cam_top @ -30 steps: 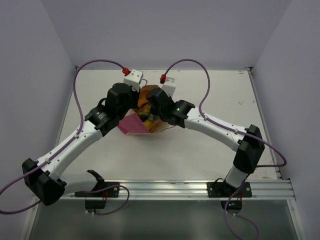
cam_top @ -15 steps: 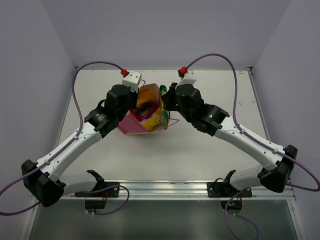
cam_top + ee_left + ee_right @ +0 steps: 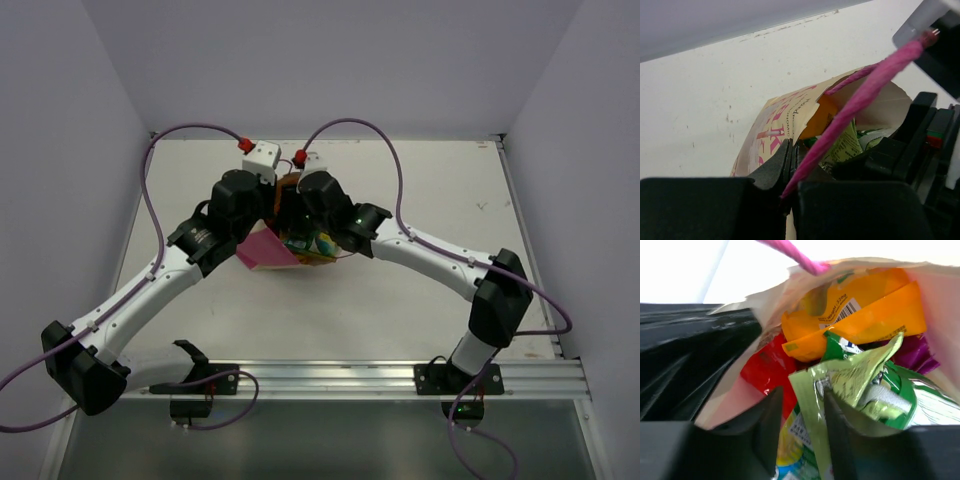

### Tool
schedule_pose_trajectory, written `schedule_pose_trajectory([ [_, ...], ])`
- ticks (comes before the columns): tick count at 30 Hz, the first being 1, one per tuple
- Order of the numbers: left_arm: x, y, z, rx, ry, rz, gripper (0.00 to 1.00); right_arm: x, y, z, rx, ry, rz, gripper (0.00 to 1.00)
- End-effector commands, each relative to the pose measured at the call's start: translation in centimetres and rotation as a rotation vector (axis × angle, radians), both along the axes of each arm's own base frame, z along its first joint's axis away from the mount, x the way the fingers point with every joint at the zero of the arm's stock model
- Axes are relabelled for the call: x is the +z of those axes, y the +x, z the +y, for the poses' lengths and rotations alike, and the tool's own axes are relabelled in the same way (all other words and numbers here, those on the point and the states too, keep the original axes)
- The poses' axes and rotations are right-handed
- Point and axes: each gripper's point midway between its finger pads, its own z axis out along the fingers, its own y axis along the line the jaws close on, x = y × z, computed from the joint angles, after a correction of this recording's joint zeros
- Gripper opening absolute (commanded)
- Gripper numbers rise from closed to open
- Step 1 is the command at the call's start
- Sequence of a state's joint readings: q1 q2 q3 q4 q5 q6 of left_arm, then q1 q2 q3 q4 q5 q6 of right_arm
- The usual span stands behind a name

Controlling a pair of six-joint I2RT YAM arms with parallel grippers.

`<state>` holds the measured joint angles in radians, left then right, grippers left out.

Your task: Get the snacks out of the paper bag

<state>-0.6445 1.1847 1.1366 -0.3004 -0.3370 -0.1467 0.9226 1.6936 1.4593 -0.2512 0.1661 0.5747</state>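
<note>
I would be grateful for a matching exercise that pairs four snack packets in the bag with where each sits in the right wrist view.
Things:
1. orange packet
2. red packet
3. purple packet
4. yellow-green packet

Places:
A. its edge between the fingers of the right tool
B. far right of the pile
C. top of the pile, barcode showing
D. far left of the pile

Pairs: 1-C, 2-D, 3-B, 4-A.

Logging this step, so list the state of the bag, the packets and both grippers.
paper bag: mouth open, packets inside.
left gripper: shut on the paper bag's rim.
right gripper: open, inside the bag, straddling the yellow-green packet.
yellow-green packet: in the bag, between the jaws, not clamped.
orange packet: in the bag.
red packet: in the bag.
</note>
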Motion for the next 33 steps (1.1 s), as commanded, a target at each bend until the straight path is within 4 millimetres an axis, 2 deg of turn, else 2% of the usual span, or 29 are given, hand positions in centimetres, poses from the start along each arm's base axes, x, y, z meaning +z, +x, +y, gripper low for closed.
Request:
schedule_pose_trajectory([
  [1, 1.8, 0.2, -0.1, 0.016, -0.067, -0.049, 0.00, 7.0, 0.1, -1.2, 0.000, 0.069, -0.133, 0.43],
  [2, 1.8, 0.2, 0.0, 0.023, -0.062, -0.050, 0.00, 7.4, 0.1, -2.0, -0.016, 0.056, -0.146, 0.47],
  [3, 1.7, 0.2, 0.1, 0.025, -0.061, -0.049, 0.00, 9.3, -0.2, -3.1, -0.029, 0.065, -0.186, 0.48],
  [6, 1.9, 0.1, 0.3, 0.030, -0.059, -0.052, 0.00, 10.4, 0.1, -5.2, -0.077, 0.059, -0.222, 0.51],
  [9, 1.9, 0.0, 0.3, 0.030, -0.059, -0.052, 0.00, 8.9, 1.0, -6.1, -0.104, 0.045, -0.179, 0.52],
  [13, 1.9, -0.1, 0.3, 0.029, -0.058, -0.049, 0.00, 6.2, 2.1, -5.8, -0.082, 0.044, -0.101, 0.53],
  [16, 1.9, -0.1, 0.3, 0.028, -0.057, -0.045, 0.00, 5.0, 2.7, -5.0, -0.050, 0.050, -0.073, 0.53],
  [25, 1.3, 0.1, 0.1, 0.024, -0.053, -0.030, 0.00, 2.4, 1.2, -2.3, 0.051, 0.114, 0.015, 0.54],
  [27, 1.2, 0.1, 0.1, 0.024, -0.051, -0.028, 0.00, 1.8, 1.1, -2.0, 0.063, 0.112, 0.026, 0.51],
  [29, 1.2, 0.1, 0.1, 0.025, -0.050, -0.027, 0.00, 1.7, 1.2, -1.6, 0.069, 0.113, 0.026, 0.43],
  [32, 1.0, 0.1, 0.3, 0.033, -0.040, -0.023, 0.00, 1.6, 1.6, -1.8, 0.055, 0.095, 0.011, 0.25],
  [33, 0.9, 0.1, 0.3, 0.034, -0.038, -0.021, 0.00, 2.4, 1.6, -2.0, 0.054, 0.098, -0.012, 0.20],
])
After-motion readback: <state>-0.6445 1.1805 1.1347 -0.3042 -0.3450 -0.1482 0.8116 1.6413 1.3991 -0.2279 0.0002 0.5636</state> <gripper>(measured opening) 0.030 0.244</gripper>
